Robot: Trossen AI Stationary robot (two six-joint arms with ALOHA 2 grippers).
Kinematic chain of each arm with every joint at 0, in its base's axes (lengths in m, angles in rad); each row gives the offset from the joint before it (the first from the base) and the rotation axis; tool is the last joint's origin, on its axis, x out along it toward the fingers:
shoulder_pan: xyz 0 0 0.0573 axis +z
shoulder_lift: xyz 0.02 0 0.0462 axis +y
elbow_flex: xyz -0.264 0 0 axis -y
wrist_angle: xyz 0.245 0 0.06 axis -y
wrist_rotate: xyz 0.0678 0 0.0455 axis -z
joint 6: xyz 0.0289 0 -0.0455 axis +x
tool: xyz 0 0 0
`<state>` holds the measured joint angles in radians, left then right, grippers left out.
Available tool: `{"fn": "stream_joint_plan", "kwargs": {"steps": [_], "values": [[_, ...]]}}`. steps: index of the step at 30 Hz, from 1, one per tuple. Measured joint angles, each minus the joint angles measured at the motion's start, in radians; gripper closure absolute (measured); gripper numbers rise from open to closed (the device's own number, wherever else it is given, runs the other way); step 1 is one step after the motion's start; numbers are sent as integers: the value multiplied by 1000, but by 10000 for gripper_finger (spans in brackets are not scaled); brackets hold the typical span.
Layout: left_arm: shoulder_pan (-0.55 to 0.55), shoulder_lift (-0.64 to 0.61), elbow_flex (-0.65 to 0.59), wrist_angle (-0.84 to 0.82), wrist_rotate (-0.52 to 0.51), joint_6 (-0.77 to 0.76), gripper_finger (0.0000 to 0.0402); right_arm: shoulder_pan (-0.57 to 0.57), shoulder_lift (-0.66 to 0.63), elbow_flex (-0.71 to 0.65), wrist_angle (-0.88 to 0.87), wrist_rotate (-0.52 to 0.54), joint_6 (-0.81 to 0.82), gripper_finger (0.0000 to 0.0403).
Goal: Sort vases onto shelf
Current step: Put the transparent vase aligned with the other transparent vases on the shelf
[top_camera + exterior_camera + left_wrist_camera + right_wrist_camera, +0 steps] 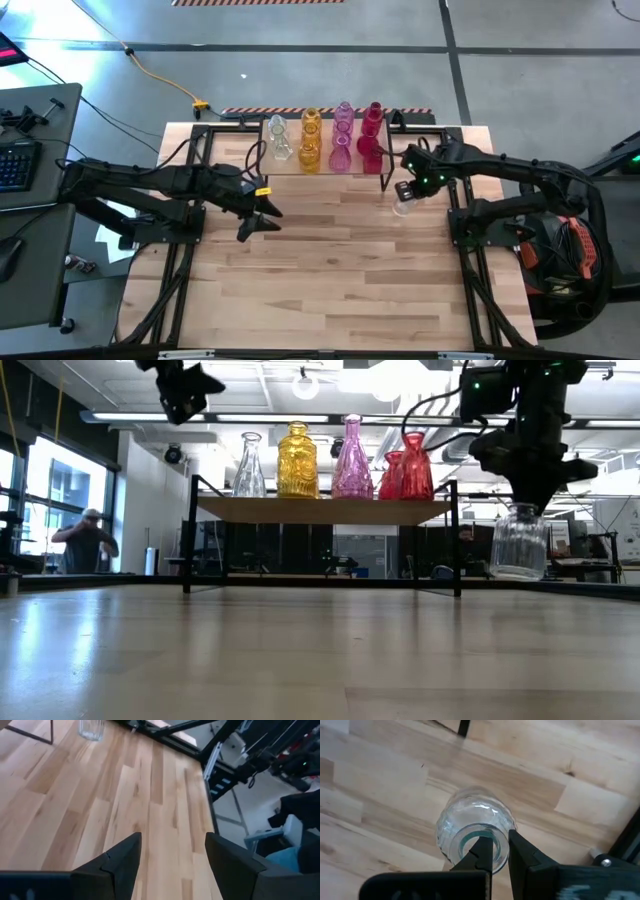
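Wooden planks make up the table (330,270) beneath our arms, and at its far edge stands the shelf (325,510), already carrying rows of vases (325,135) sorted by colour: clear, amber, pink and red. We judge the task nearly done, since we see only one piece off the shelf, the clear vase (519,542) held just off the shelf's red end.

Our right gripper (499,851) has that clear vase by the rim of its mouth: one finger reaches down inside the neck, the other presses the outer wall, and the jaws stand narrow, clamped on the glass. The vase hangs straight below the jaws, body downward; in the low view its base sits about level with the tabletop, though we cannot tell whether it touches the wood. The shelf top lies above the vase's base and off to one side of the jaws, so we reckon a lift and a sideways carry toward the clear row remain.

Our left gripper (172,857) hovers over bare boards, well apart from the shelf, jaws partly spread and holding nothing. In its wrist view the clear vase shows far ahead of the fingertips, well beyond its reach.
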<state>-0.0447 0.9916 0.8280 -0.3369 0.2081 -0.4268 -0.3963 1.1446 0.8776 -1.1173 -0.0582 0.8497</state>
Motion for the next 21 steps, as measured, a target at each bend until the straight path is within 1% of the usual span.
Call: {"fn": "stream_joint_plan", "kwargs": {"steps": [5,7,8,13,16,21], "values": [[-3,0,0,1,-3,-8,188,54,-1,0,0,4,49,396],[-3,0,0,1,-4,-13,188,72,-1,0,0,28,63,396],[-3,0,0,1,-4,-13,188,72,-1,0,0,47,67,396],[-3,0,0,1,-4,-8,188,27,0,0,44,77,90,398],[-3,0,0,-1,-5,-8,188,11,1,0,119,78,92,399],[-3,26,-1,-27,-17,-9,188,8,1,2,104,69,92,399]]}}
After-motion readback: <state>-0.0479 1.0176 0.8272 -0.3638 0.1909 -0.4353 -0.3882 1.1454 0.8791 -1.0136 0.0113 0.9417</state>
